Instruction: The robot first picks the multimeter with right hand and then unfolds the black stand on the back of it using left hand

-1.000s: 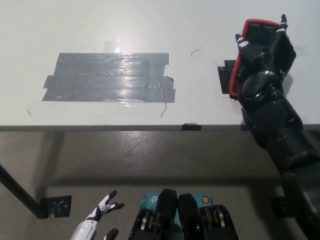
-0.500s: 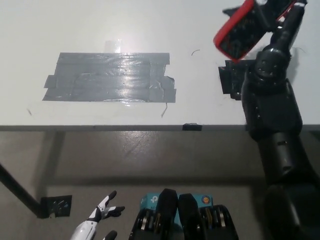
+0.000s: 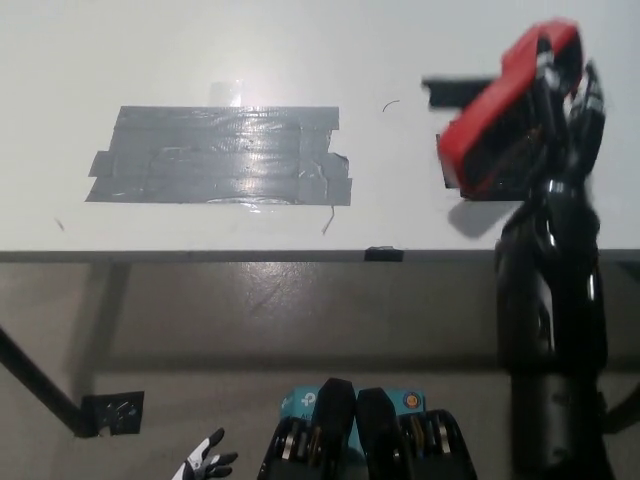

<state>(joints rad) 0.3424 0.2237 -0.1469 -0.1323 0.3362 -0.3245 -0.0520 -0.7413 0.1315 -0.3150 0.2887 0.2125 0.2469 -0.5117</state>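
Multimeter held off the table at the upper right of the frame, tilted, red casing edge toward the camera, a black projection at its upper left end. Black right hand wrapped around the right side of the casing, fingers curled over the right edge; clamped on the multimeter, though contact area mostly hidden behind the body. White left hand at the bottom left edge of the frame, only fingertips in view, apparently spread and holding nothing; well apart from the multimeter. Stand not yet unfolded, by judgement; exact position of the stand unclear owing to blur. Risks from here: slippage or rotation of the tilted multimeter in the grip if pressed from the left side during unfolding; a drop onto the table or over the front edge near the black marker. Long reach required for the left hand, hence possible mis-aim at the stand. Grey tape patch at the upper left, clear of the work.
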